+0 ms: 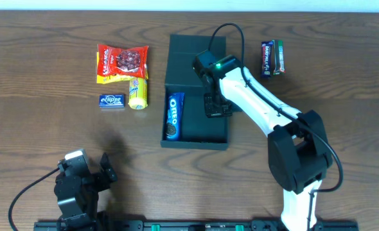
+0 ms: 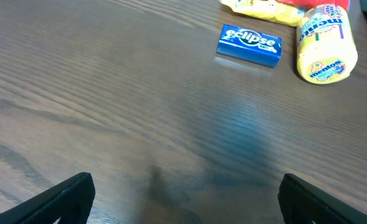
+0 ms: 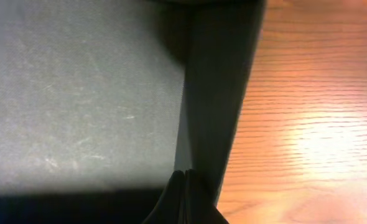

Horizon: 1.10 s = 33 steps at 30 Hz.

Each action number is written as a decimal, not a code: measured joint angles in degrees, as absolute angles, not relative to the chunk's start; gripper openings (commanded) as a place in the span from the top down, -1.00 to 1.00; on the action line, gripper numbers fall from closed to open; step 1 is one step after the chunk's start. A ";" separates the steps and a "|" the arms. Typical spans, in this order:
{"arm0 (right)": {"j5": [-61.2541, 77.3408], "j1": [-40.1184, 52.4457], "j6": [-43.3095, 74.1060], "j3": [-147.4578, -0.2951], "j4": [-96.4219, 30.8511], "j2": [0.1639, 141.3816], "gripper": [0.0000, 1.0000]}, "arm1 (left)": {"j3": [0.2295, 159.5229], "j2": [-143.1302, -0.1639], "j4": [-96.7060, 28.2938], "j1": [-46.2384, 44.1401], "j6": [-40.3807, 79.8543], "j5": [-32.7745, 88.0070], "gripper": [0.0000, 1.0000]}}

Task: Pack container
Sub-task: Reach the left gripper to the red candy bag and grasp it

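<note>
While the right hand [image 1: 216, 108] hangs low inside the open container [image 1: 199, 128], over its right half and close to the right wall, its fingers are clenched tip to tip on nothing that I can see. The container sits mid-surface with its lid flap folded away toward the far side. An Oreo packet [image 1: 174, 117] lies along its left wall, lengthwise front to back.

What remains to pack lies on both sides. Just left of the container are a yellow Mentos roll [image 1: 137, 94], its long axis running parallel to the box wall, a blue Eclipse box [image 1: 112, 101] lying crosswise beside it, and a red snack bag [image 1: 122, 61] beyond them. The left hand [image 1: 103, 170] waits near the front edge with fingers spread wide, empty, and the Eclipse box lies ahead of it and slightly right. I judge that group falls to the left arm. A dark packet [image 1: 272, 56] to the far right of the container is nearer the right arm.
</note>
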State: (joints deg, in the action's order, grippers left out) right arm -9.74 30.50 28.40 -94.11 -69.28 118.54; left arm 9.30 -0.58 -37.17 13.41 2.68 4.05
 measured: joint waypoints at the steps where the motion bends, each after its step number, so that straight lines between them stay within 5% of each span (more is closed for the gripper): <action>1: -10.26 30.50 28.18 -94.11 -69.41 118.54 0.97 | 9.30 -0.58 -37.17 13.41 2.68 4.05 -0.91; 14: -1.80 30.44 25.80 -99.81 -70.74 117.91 0.98 | 9.30 -0.58 -37.17 13.41 2.68 4.05 -0.91; 15: -1.02 30.44 25.15 -100.97 -70.67 117.40 0.91 | 9.30 -0.58 -37.17 13.41 2.68 4.05 -0.91; 18: 0.78 30.33 22.09 -104.29 -70.00 113.27 -0.42 | 9.30 -0.58 -37.17 13.41 2.68 4.05 -0.91; 20: 1.54 30.06 19.18 -105.80 -69.54 109.23 -0.98 | 9.30 -0.58 -37.15 13.39 2.68 4.05 -0.91; 33: 2.00 29.50 9.96 -106.87 -72.75 101.12 -0.98 | 9.30 -0.58 -36.23 13.41 5.65 5.89 -0.91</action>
State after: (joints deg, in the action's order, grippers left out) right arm 2.00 29.50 9.96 -106.87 -72.75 101.12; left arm 9.30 -0.58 -36.23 13.41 5.65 5.89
